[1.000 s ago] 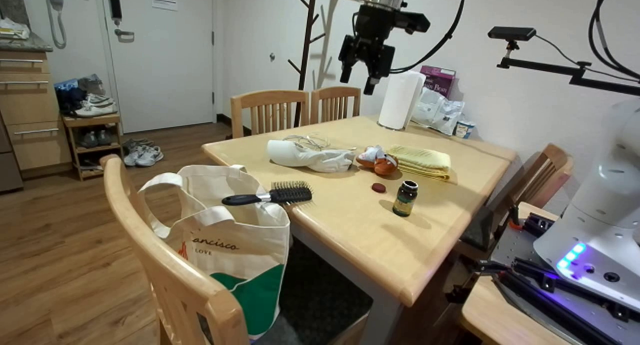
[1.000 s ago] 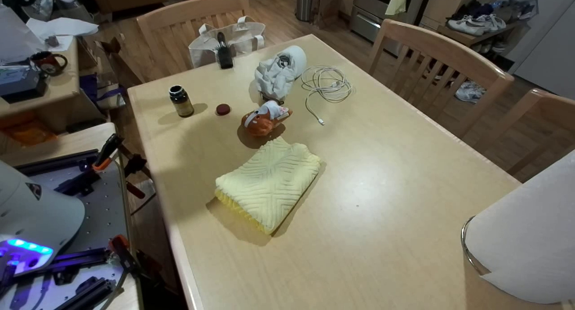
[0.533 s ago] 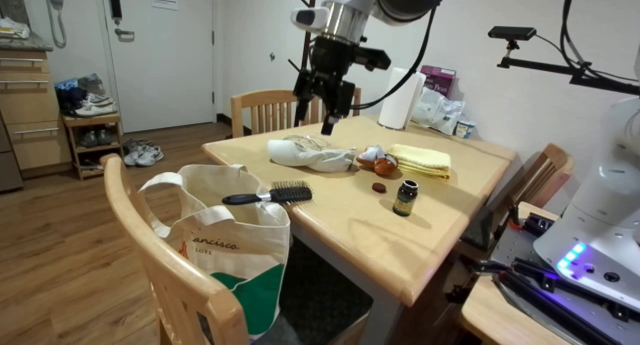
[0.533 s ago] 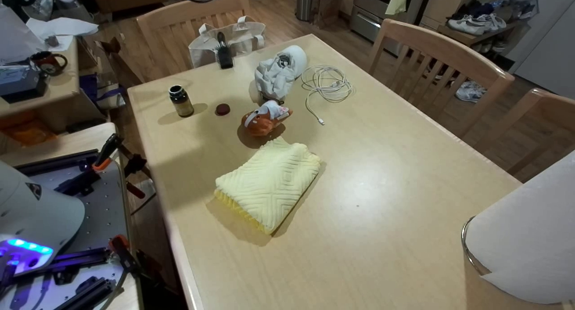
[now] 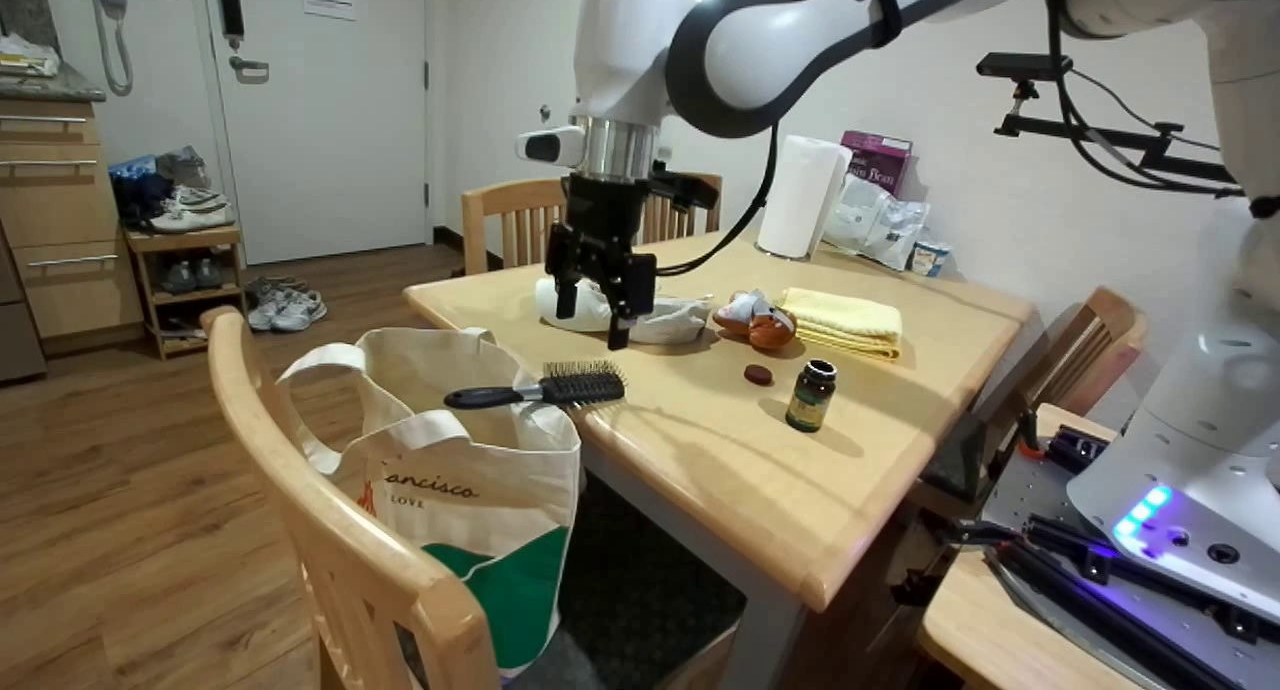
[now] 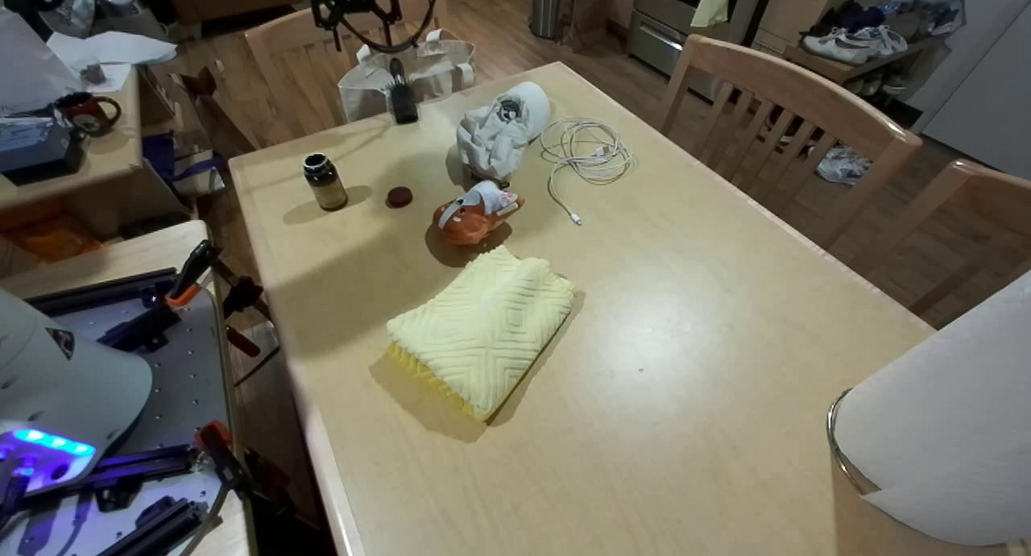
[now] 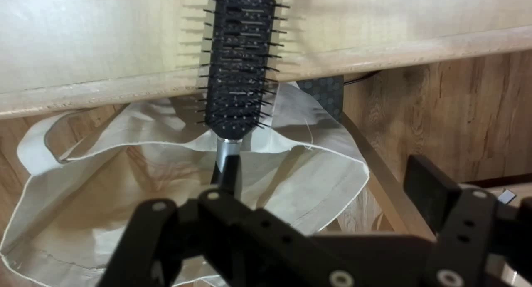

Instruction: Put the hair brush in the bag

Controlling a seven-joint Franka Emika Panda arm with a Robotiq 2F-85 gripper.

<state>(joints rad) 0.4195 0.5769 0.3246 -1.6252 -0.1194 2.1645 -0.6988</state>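
ok so from where I'm standing the hair brush (image 5: pixel 535 388) is lying across the edge of the table (image 5: pixel 720 490), most of its bristly head on the wood and the black handle sticking out over the mouth of the bag (image 5: pixel 480 522), a cream canvas tote with a green patch that's sitting on a chair (image 5: pixel 305 490) right beside the table. The gripper (image 5: pixel 593 318) hangs in the air near the brush, apart from it, and its fingers (image 7: pixel 430 193) are spread wide, pretty obvious in the wrist view, where one of them covers part of the handle. Farther in on the table there's a little dark bottle (image 5: pixel 810 397) standing upright with a reddish lid (image 5: pixel 758 375) lying near it, then an orange and white plush toy (image 5: pixel 755 322) beside a folded yellow cloth (image 5: pixel 840 322), and in an exterior view you also get a loosely coiled white cable (image 6: pixel 596 168), plus a paper towel roll (image 5: pixel 803 198) standing well apart from the brush
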